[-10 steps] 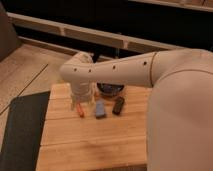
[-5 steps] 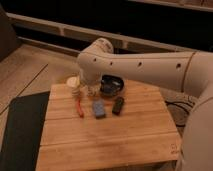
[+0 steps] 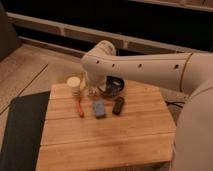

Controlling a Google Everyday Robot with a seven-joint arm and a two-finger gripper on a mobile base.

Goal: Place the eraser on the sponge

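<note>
The eraser [image 3: 118,105] is a small black oblong block lying on the wooden table [image 3: 105,140], just right of the sponge [image 3: 99,108]. The sponge is a flat blue pad lying near the table's middle, a narrow gap away from the eraser. My white arm [image 3: 145,67] reaches in from the right and bends down at the back of the table. The gripper [image 3: 92,90] hangs at its end, a little behind and above the sponge, between the white cup and the dark bowl. A clear plastic bottle shows in the gripper.
A thin orange-red stick-like tool [image 3: 80,107] lies left of the sponge. A white cup [image 3: 74,85] stands at the back left and a dark round bowl [image 3: 114,86] at the back middle. A dark mat [image 3: 22,130] lies left of the table.
The arm has pulled back towards the right and rear, uncovering the table's right side. The gripper now sits further back. Eraser and sponge have not moved.
</note>
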